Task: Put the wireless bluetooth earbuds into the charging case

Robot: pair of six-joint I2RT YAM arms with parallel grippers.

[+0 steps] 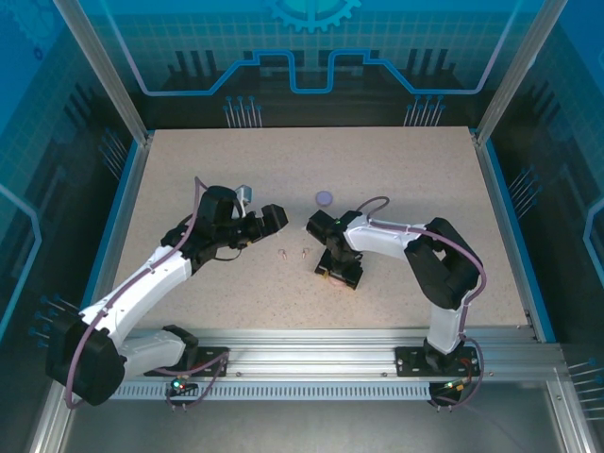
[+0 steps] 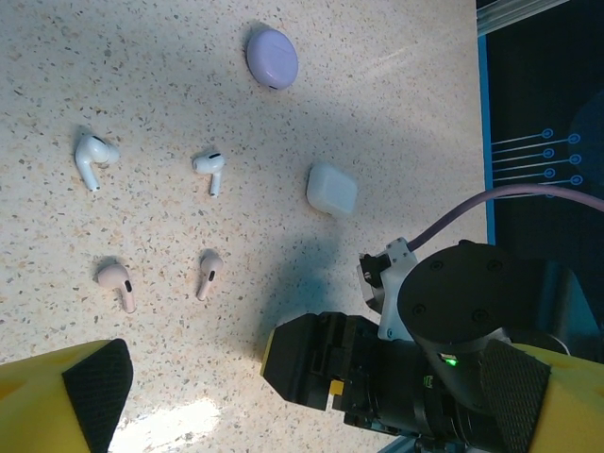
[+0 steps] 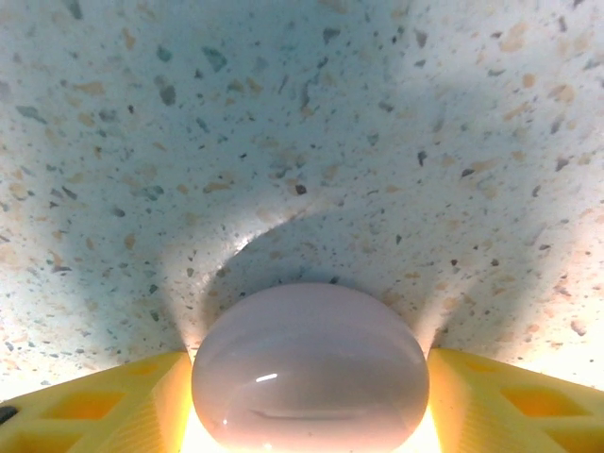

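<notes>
My right gripper (image 1: 340, 276) points straight down at the table and is closing on a pink charging case (image 3: 310, 368), a yellow finger (image 3: 104, 401) on each side of it. Two pink earbuds (image 2: 115, 283) (image 2: 208, 272) lie on the table to its left, also seen from above as pink earbuds (image 1: 293, 252). Beyond them lie two white earbuds (image 2: 92, 156) (image 2: 209, 168). My left gripper (image 1: 261, 225) hovers over the earbuds, open wide, its yellow fingers (image 2: 90, 392) holding nothing.
A closed purple case (image 2: 272, 57) (image 1: 325, 198) sits farther back on the speckled table (image 1: 425, 189). A closed white case (image 2: 330, 189) lies between it and the right gripper (image 2: 297, 363). Blue rails edge the table on both sides.
</notes>
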